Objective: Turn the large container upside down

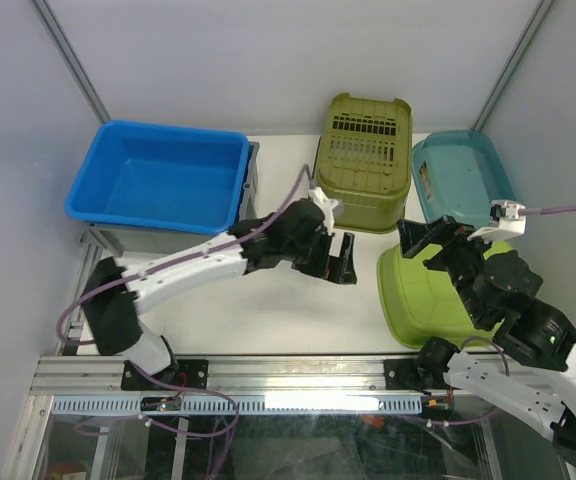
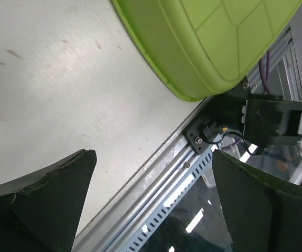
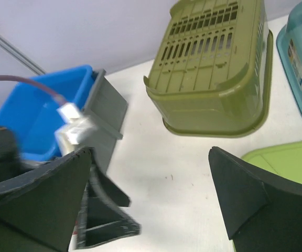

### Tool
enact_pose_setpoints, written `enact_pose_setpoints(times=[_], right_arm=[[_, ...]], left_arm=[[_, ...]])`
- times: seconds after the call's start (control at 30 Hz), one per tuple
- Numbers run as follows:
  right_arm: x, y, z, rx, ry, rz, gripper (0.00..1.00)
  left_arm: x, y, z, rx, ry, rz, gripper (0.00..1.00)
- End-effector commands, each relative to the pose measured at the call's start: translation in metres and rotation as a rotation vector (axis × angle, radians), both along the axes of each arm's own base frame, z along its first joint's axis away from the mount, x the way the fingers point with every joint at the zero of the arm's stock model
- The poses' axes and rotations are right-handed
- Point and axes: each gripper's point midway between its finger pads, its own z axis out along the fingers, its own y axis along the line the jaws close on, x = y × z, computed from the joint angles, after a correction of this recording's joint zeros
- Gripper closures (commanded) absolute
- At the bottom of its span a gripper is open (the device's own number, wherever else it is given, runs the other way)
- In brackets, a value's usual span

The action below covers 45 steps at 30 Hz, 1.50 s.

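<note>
The large container, a dark-grey crate (image 1: 252, 172), stands at the back left with the bright blue tub (image 1: 158, 178) nested in it, so only its rim and side show. In the right wrist view its grey wall (image 3: 108, 111) shows beside the blue tub (image 3: 28, 118). My left gripper (image 1: 330, 268) is open and empty over the table's middle, to the right of the crate. In its own view the left gripper (image 2: 153, 205) hangs over the table, with the front rail beyond it. My right gripper (image 1: 430, 248) is open and empty above the lime-green tub, and the right wrist view (image 3: 151, 194) shows bare table between its jaws.
An olive slotted basket (image 1: 364, 162) lies upside down at the back centre. A teal tub (image 1: 463, 178) stands at the back right. A lime-green tub (image 1: 428, 295) lies upside down at the front right. The metal rail (image 1: 268, 372) runs along the near edge.
</note>
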Motion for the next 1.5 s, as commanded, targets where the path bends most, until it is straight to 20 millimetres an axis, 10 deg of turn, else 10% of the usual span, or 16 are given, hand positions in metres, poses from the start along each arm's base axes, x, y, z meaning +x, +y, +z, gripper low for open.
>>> enact_pose_setpoints(times=[0.0,0.2,0.47,0.9,1.47], right_arm=[[0.014,0.002,0.021,0.101,-0.082,-0.066,0.01],[0.024,0.034,0.001,0.104,-0.025,0.004,0.01],[0.019,0.047,-0.014,0.100,0.050,0.061,0.01],[0.010,0.037,-0.018,0.114,0.061,0.063,0.01],[0.008,0.037,-0.021,0.116,0.075,0.066,0.01]], left_arm=[[0.034,0.077,0.088,0.117,-0.319,0.232,0.01],[0.110,0.185,0.172,0.146,-0.499,0.594,0.01],[0.199,0.252,0.146,0.406,-0.489,0.715,0.01],[0.242,0.264,0.067,0.551,-0.418,0.642,0.21],[0.253,0.253,0.018,0.587,-0.354,0.559,0.50]])
